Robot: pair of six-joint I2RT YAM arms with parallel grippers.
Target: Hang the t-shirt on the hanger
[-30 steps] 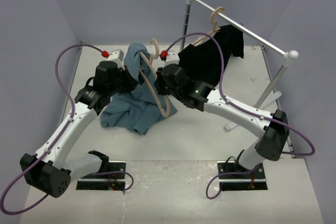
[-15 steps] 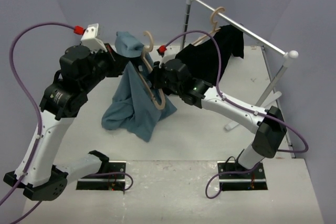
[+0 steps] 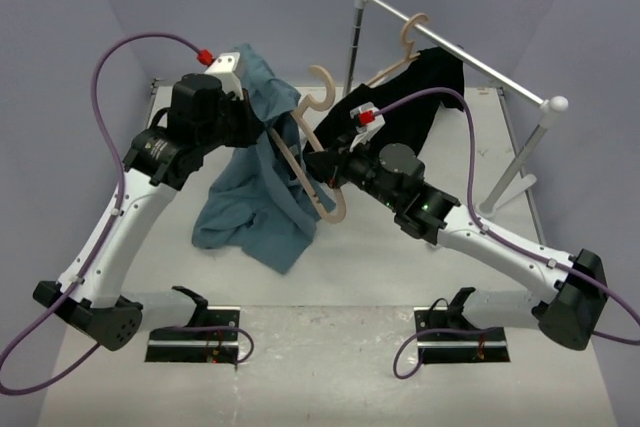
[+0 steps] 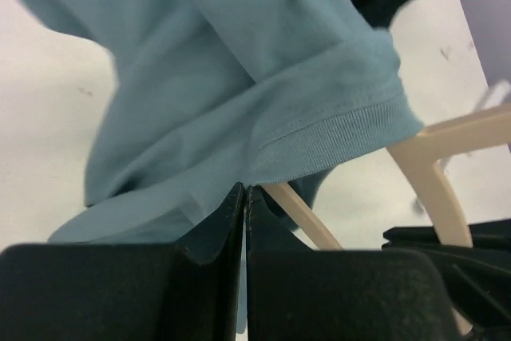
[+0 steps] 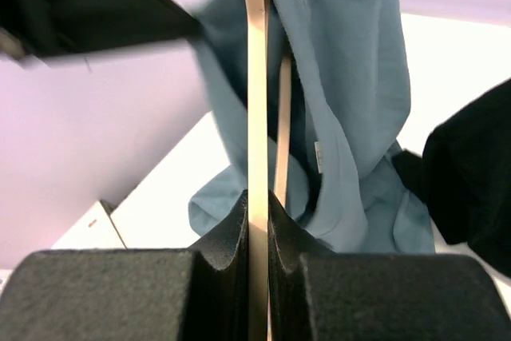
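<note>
Now mid-threading: left fingers [image 4: 160, 293] clench the hem of the soft blue-grey cotton t-shirt [image 3: 255, 197], its tail trailing on the tabletop [image 3: 400, 257]. Right fingers [image 5: 120, 293] grip the pale beige wooden triangular hanger [image 3: 330, 209], partly inside the cloth. Next, the cloth likely needs drawing over both shoulders.

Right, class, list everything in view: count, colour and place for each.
t-shirt: one, blue-grey, held up left of centre, lower end on the table
hanger: one, beige, centre, against the t-shirt
black garment: one, black, hung at the rail
second hanger: one, beige, on the rail
rail: one, silver, back right
table: one, white, underneath
left arm: one, white and black, near left
right arm: one, white and black, near right
left hand: one, black, shut on the t-shirt
right hand: one, black, shut on the hanger
</note>
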